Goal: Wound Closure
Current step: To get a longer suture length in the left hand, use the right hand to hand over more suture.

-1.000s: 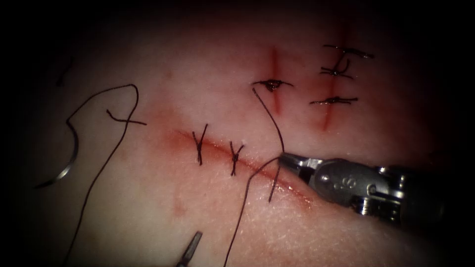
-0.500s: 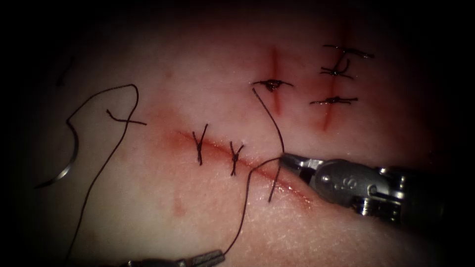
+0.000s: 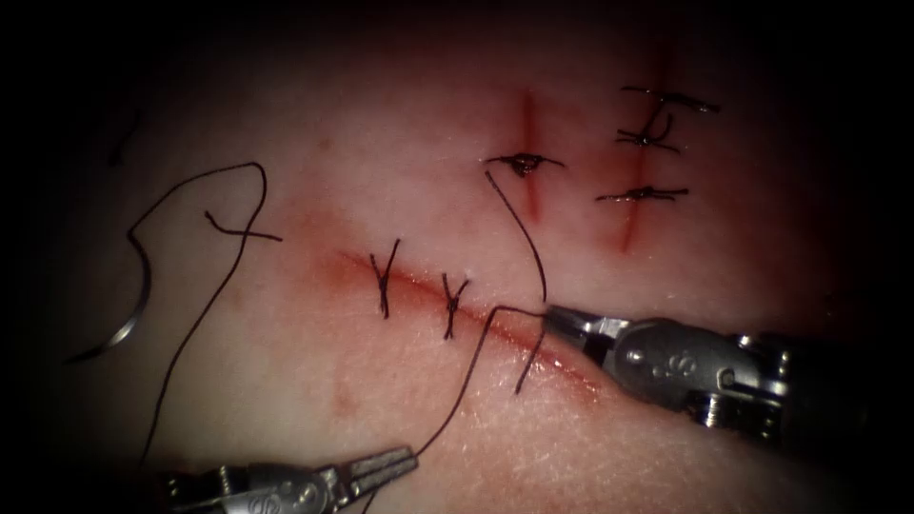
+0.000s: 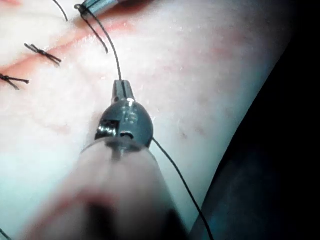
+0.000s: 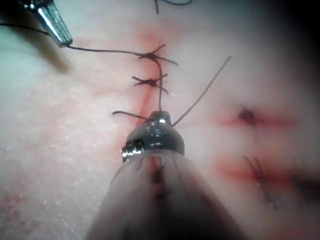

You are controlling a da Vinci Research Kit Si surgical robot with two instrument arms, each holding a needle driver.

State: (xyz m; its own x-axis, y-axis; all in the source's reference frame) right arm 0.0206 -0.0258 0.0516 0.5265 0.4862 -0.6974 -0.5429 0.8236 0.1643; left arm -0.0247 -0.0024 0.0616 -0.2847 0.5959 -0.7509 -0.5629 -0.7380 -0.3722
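left tool (image 3: 405, 462) nearest, low in endoscope view, jaws clamped on thread (image 3: 466, 381). thread ran up and right from it to right tool (image 3: 552, 316), clenched on same strand at cut (image 3: 495, 319), beside third stitch. strand axis diagonal between both tips. needle (image 3: 133, 305) lay free on tissue (image 3: 314, 143), well left of cut, neither tool holding it, left arm nearer.

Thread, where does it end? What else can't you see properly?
- Thread: held by the left pincer and right pincer; endoscope view, its long end is lost at the bottom edge.
- Right wrist view: that tool's own wrist hides its pincer's grip.
- Needle: lies free on the tissue, left of the cut; endoscope view, its lower tip fades into shadow.
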